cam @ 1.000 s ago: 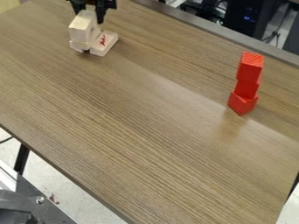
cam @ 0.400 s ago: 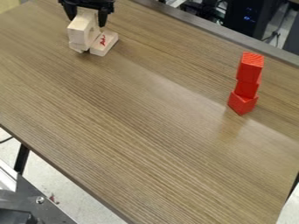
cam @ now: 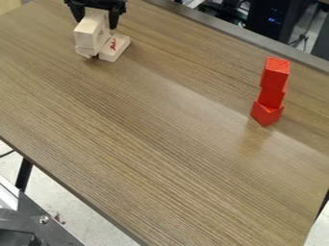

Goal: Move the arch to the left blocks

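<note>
At the upper left of the camera view my gripper (cam: 96, 20) hangs with its two fingers spread on either side of a pale wooden block that looks like the arch (cam: 91, 32). This block rests on top of another pale block (cam: 86, 51), whose lower part shows. Beside them on the right lies a flat pale block (cam: 114, 47) with red marking. Whether the fingers touch the upper block, I cannot tell.
A tower of red blocks (cam: 271, 96) stands at the right of the wooden table (cam: 147, 134). Behind the table's back edge are dark equipment (cam: 273, 21) and cables.
The fingers have spread wider, and the gripper has stayed in place. The upper pale block sits a touch further left than a second ago. The red tower has stayed put.
</note>
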Robot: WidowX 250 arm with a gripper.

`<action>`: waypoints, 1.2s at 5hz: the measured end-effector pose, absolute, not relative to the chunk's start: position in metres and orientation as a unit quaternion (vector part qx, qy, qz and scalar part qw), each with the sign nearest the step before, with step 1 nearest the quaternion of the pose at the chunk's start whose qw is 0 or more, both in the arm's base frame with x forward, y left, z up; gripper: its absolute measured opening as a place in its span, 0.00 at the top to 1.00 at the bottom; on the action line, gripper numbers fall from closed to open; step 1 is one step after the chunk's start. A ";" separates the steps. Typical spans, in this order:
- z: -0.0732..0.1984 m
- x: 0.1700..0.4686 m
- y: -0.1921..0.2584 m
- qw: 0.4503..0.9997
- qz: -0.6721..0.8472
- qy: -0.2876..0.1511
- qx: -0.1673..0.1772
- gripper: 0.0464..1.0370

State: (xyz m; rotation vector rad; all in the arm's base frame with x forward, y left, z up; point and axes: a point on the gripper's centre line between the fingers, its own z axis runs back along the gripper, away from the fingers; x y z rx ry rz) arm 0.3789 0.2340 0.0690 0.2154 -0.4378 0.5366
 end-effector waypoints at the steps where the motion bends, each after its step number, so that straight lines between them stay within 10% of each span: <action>1: 0.089 0.378 0.231 0.929 0.261 -0.240 0.102 0.04; 4: 0.140 0.348 0.155 0.934 0.166 -0.310 0.056 0.04; 6: 0.134 0.330 0.085 0.976 0.047 -0.212 0.011 0.04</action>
